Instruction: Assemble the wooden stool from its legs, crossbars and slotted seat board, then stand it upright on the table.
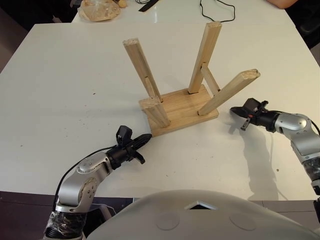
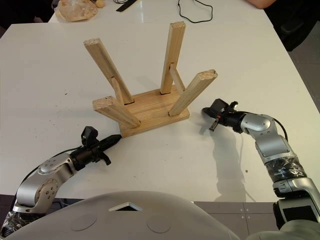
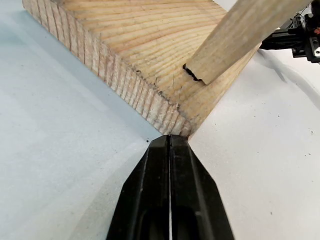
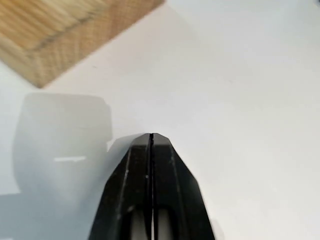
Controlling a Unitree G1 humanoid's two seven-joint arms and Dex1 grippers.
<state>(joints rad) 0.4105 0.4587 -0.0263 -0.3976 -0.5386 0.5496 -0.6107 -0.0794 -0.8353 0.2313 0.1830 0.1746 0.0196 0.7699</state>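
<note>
Stool (image 1: 180,85) sits upside down at centre frame: seat board (image 1: 185,107) flat on the desk (image 1: 60,100), four legs (image 1: 142,65) splaying upward. It looks assembled, just not stood up yet. The left gripper (image 1: 145,138), clenched on nothing, noses in from lower left, its tip right at the board's near corner, likely to pry or nudge. The right gripper (image 1: 234,111), also squeezed closed and empty, hovers just off the board's right edge beneath the leaning leg (image 1: 227,92), probably ready to steady the flip.

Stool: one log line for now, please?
stool: upside down, legs up | left gripper: shut, at its corner | right gripper: shut, empty, nearby
</note>
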